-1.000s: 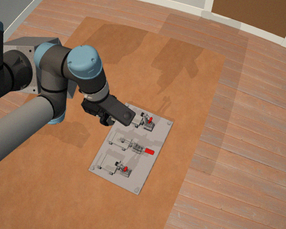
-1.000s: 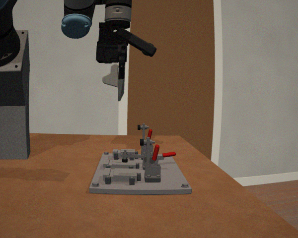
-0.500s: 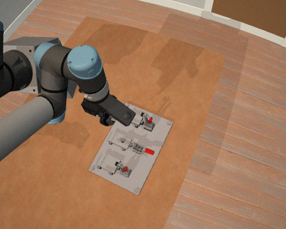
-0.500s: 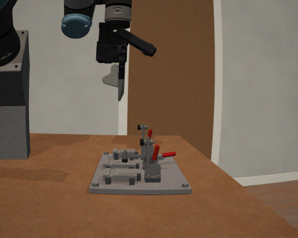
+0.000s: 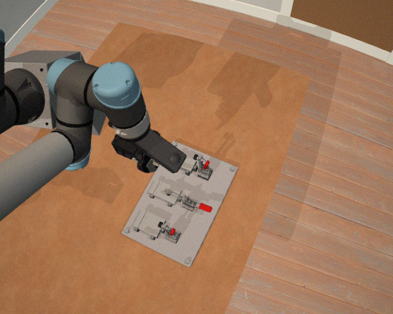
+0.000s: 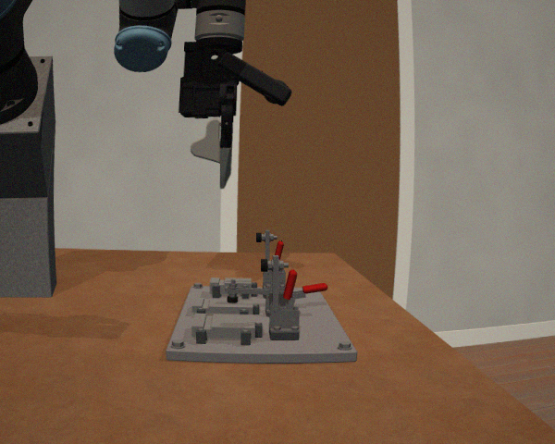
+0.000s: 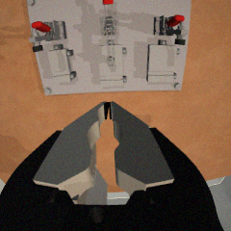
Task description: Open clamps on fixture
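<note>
A grey fixture plate (image 5: 181, 207) lies on the brown mat with three toggle clamps with red handles. The far clamp (image 5: 202, 171) and the near clamp (image 5: 168, 235) have their handles raised. The middle clamp (image 5: 194, 204) has its handle lying flat, pointing off the plate's right side. Flat grey parts sit on the plate beside each clamp. My gripper (image 6: 224, 178) hangs high above the table, over the plate's far left edge. Its fingers are shut and hold nothing. In the wrist view the closed fingertips (image 7: 108, 107) sit just below the plate's edge (image 7: 111, 89).
The robot's grey pedestal (image 6: 15, 191) stands at the back left of the table. The table's right edge (image 6: 459, 358) drops to a wooden floor. A wall with a brown panel stands behind.
</note>
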